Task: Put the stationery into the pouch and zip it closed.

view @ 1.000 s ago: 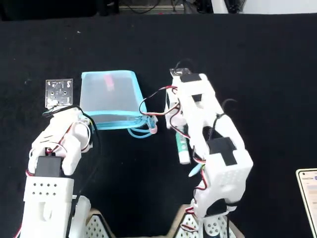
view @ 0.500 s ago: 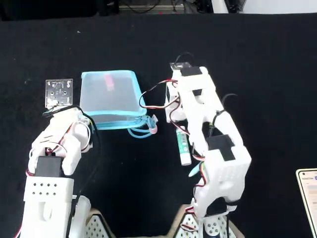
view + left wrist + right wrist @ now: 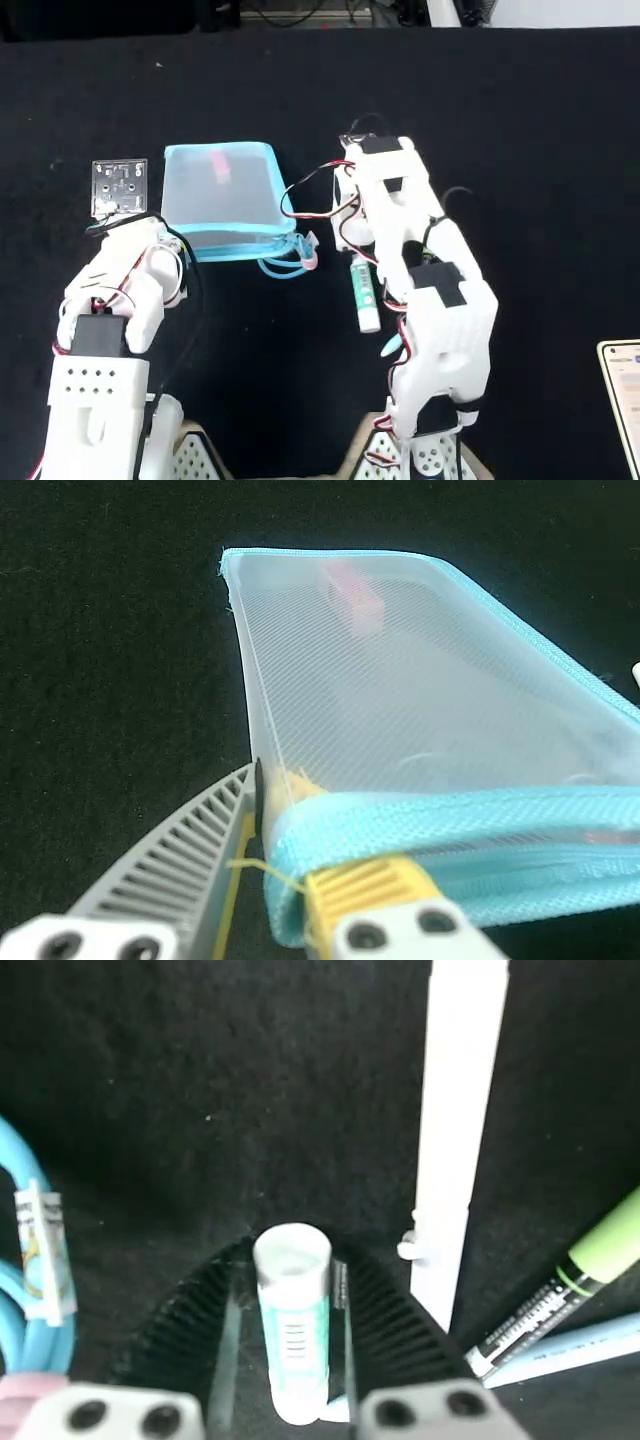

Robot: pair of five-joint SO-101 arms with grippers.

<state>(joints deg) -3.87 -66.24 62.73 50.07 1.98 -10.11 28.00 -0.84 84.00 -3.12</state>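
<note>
Black counter (image 3: 540, 130) all around. I see the glue stick (image 3: 291, 1330) lying on the counter at my right gripper (image 3: 290, 1252), with a white pen (image 3: 455, 1130) lying just beside. My left gripper (image 3: 278, 780) is clamped on the blue zip edge of the pouch (image 3: 420, 700), which stretches away ahead of it.

**A:** anything different from a second ago?

**B:** yeah, the right arm (image 3: 400, 215) slid a bit toward 11 o'clock in the high view. The glue stick (image 3: 364, 293) by the right end effector (image 3: 290, 1260) went with it. More of it pokes out from under the arm now, and it's swung closer to a straight 12-to-6 line.
</note>
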